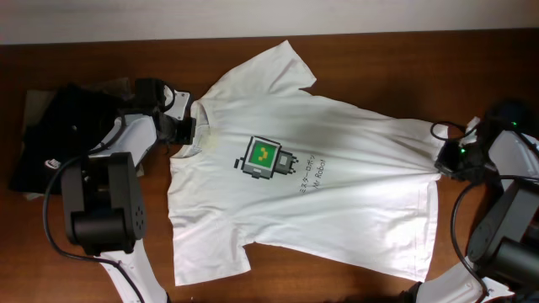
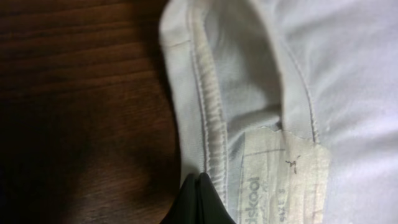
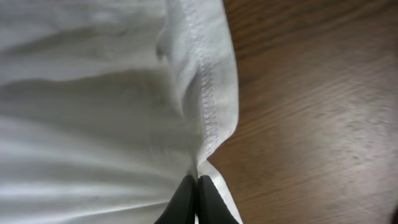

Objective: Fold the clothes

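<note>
dark wooden table (image 1: pixel 76 50) (pale wall (image 1: pixel 126 17) behind) bears a spread white t-shirt (image 1: pixel 354 168).

Left tool (image 2: pixel 198 186) and right tool (image 3: pixel 196 190) both have fingers pressed tight together, arms reaching inward from opposite sides.

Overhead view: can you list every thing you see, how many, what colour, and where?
T-shirt: one, white with a green-and-grey square print, spread flat across the middle of the table.
Dark clothes: one pile, mostly black, at the table's left end.
Neck label: one, off-white, inside the T-shirt's collar.
Table: one, dark brown wood, under everything.
Left gripper: one, black, shut on the T-shirt's collar.
Right gripper: one, black, shut on the T-shirt's hem.
</note>
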You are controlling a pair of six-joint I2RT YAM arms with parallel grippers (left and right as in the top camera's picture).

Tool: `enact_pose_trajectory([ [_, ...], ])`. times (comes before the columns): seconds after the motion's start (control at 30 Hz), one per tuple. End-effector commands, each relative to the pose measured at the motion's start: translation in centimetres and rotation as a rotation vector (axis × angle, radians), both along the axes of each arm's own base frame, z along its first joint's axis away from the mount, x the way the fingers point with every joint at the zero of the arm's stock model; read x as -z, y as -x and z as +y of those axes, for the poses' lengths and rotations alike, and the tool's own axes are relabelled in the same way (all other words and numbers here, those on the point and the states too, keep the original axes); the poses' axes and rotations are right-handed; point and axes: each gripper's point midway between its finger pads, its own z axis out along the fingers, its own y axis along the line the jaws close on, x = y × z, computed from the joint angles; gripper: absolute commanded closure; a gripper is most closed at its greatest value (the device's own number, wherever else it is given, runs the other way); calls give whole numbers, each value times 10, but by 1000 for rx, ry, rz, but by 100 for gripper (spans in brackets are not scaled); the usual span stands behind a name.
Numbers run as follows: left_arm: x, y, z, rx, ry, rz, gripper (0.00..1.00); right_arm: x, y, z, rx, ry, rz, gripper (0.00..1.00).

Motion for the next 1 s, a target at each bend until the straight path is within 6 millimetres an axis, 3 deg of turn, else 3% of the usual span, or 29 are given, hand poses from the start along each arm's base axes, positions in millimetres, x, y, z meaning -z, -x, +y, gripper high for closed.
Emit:
enact_pose_trajectory([
  [0.0,37,17,8,-5,-50,95,100,-9,-9,-12,15,18,-43,91],
  [0.1,37,17,11,-22,-64,97,100,-19,-17,-15,4,15,-74,91],
  [0.13,34,13,14,-32,-59,89,99,-25,-20,-15,2,11,-81,71],
  [0.17,19,6,13,-29,-44,75,87,-36,-25,-8,-5,-32,-100,48],
  [0.2,-7,-1,10,-23,-26,53,76,-49,-32,-3,-13,-72,-128,45],
  [0.23,-27,-6,7,-16,-13,32,73,-61,-37,2,-19,-106,-149,44],
  [0.27,-70,-17,-4,8,13,-31,72,-84,-44,11,-31,-159,-181,44],
  [0.3,-95,-23,-20,66,47,-87,80,-104,-47,18,-39,-206,-206,44],
  [0.33,-105,-28,-42,156,58,-142,95,-120,-47,24,-45,-238,-218,44],
  [0.37,-98,-30,-57,218,44,-155,100,-134,-45,32,-53,-267,-232,44],
  [0.47,-57,-42,-92,326,29,-169,100,-161,-34,49,-64,-321,-266,44],
  [0.53,-20,-46,-100,340,33,-139,100,-177,-24,64,-90,-327,-273,44],
  [0.6,5,-48,-98,334,25,-119,100,-186,-21,84,-159,-320,-278,44],
  [0.67,25,-57,-77,246,-49,-107,100,-181,-22,101,-217,-294,-247,43],
  [0.7,30,-64,-51,142,-117,-99,100,-174,-22,100,-240,-223,-208,38],
  [0.8,23,-78,11,-46,-145,-104,100,-153,-15,103,-277,-121,-107,35],
  [0.83,9,-86,28,-128,-89,-106,100,-132,-5,99,-216,-110,-38,35],
  [0.97,-57,-120,26,-102,11,-202,100,-65,39,117,-180,-217,132,36],
])
